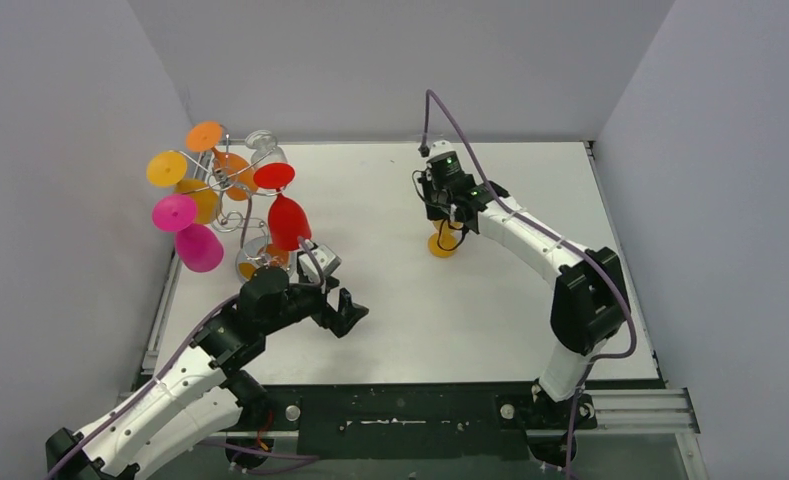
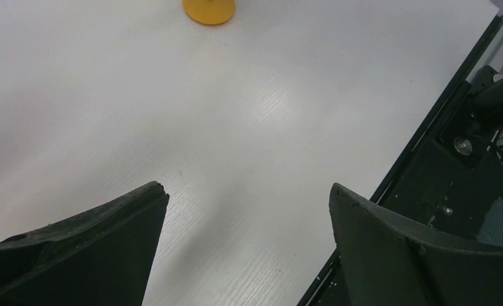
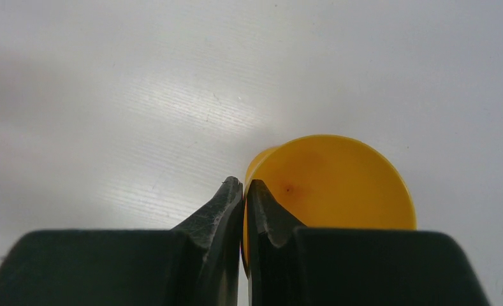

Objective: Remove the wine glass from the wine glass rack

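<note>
The silver wire wine glass rack (image 1: 233,203) stands at the table's back left, with several coloured wine glasses hanging from it, among them a red one (image 1: 287,220) and a magenta one (image 1: 198,246). A yellow wine glass (image 1: 443,244) stands upright on the table near the middle. My right gripper (image 1: 451,218) comes down on it from above and is shut on its rim, which the right wrist view shows as a yellow wall (image 3: 331,185) pinched between the two fingers. My left gripper (image 1: 336,290) hangs wide open and empty (image 2: 245,189) over bare table, just right of the rack's round base (image 1: 253,258).
Grey walls close in the table on the left, back and right. The black frame along the table's near edge (image 2: 465,146) lies close to my left gripper. The yellow glass's foot (image 2: 209,9) shows at the far edge of the left wrist view.
</note>
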Robot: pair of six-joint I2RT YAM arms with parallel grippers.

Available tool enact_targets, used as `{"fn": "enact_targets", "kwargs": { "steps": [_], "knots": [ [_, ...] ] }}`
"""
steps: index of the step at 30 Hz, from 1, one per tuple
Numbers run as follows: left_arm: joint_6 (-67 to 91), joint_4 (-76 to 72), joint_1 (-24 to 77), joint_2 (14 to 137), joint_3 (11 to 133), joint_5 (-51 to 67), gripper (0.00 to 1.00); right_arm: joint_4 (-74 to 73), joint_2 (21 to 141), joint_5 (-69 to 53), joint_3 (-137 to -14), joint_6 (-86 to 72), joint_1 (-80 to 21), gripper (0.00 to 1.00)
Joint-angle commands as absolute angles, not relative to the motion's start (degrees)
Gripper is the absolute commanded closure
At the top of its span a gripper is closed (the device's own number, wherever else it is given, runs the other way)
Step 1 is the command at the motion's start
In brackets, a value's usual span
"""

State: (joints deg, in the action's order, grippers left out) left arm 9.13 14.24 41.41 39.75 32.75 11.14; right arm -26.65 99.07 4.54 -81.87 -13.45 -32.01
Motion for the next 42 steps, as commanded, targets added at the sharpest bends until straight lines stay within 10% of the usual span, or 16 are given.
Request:
{"fn": "enact_targets", "kwargs": {
  "steps": [1,42],
  "knots": [
    [12.75,8.93,41.13,36.16,31.62,6.53,0.03,-24.52,102.37,7.92,-88.63,-12.74,-32.08,1.0],
    [19.85,22.79,41.1,33.74,38.88,-7.12,0.03,-27.85,102.67,-11.04,-101.48,-18.33,-32.73,0.59]
  ]
}}
